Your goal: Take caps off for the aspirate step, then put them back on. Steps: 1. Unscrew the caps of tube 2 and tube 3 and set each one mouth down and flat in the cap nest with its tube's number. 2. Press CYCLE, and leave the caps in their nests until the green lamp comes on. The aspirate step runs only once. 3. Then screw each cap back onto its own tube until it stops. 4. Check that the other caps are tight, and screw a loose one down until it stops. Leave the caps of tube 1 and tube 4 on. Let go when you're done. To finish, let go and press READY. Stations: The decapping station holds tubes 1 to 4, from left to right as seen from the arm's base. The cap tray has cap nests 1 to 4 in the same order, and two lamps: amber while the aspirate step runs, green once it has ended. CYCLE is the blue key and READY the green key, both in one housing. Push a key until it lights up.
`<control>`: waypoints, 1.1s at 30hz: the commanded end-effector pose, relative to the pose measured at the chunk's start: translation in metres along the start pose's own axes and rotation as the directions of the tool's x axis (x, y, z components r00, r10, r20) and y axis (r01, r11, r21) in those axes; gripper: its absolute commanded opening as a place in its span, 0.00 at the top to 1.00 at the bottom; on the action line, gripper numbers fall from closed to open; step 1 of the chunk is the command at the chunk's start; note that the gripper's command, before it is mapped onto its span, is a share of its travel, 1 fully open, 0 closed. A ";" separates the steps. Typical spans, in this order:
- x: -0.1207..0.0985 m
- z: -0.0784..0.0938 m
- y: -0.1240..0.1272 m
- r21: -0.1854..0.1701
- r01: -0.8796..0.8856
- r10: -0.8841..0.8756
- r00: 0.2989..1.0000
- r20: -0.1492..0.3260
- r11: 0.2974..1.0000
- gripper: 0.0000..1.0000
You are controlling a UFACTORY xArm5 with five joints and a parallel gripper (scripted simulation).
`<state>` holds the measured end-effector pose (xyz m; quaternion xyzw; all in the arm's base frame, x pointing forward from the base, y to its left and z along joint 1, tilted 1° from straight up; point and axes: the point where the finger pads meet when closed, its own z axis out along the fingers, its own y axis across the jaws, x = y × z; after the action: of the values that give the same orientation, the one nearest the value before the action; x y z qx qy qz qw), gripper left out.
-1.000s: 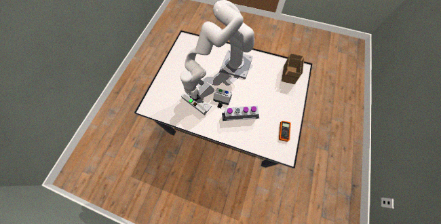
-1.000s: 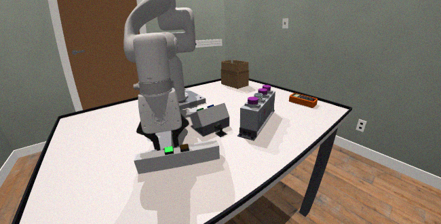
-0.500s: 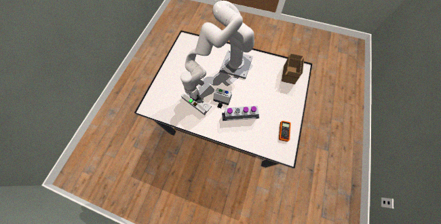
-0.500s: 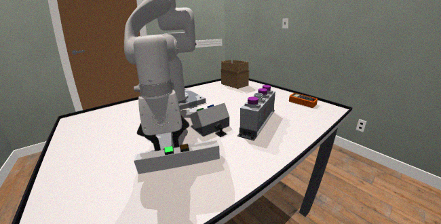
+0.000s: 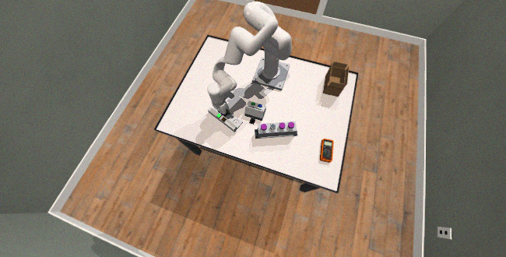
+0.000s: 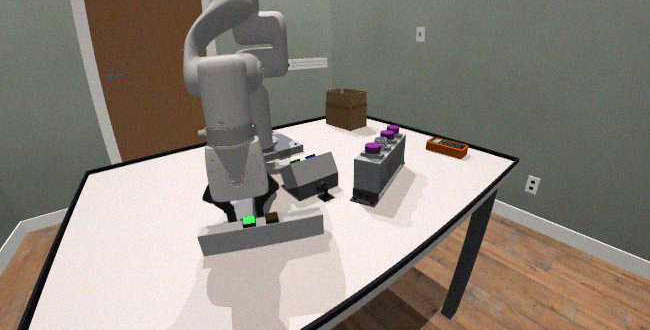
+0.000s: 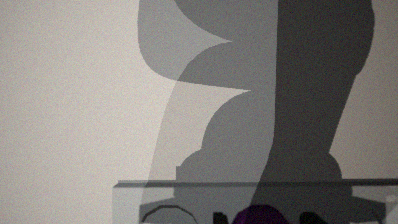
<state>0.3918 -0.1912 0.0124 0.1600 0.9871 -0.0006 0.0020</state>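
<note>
My gripper (image 6: 245,210) is low over the grey cap tray (image 6: 260,234), near its lit green lamp (image 6: 248,221). In the wrist view my two dark fingertips stand apart on either side of a purple cap (image 7: 260,215) that sits in a nest. They do not touch it, so the gripper (image 7: 262,218) is open around the cap. The decapping station (image 5: 276,129) shows three purple caps and one bare grey tube mouth (image 5: 272,127), second from the left in this view. The amber lamp (image 6: 271,217) is dark.
The key housing (image 5: 254,109) with a green and a blue key stands just behind the tray. A cardboard box (image 5: 335,78) is at the back right. An orange multimeter (image 5: 326,149) lies at the front right. An empty nest (image 5: 236,121) shows at the tray's near end.
</note>
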 end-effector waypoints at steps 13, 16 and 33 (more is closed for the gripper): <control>-0.002 -0.001 0.000 0.009 0.000 0.000 1.000 0.004 1.000 1.00; -0.002 -0.001 0.000 0.009 0.000 0.000 1.000 0.004 1.000 1.00; -0.002 -0.076 0.000 0.009 0.000 0.000 1.000 0.004 1.000 1.00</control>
<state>0.3929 -0.1912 0.0718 0.1600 0.9871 -0.0010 0.0034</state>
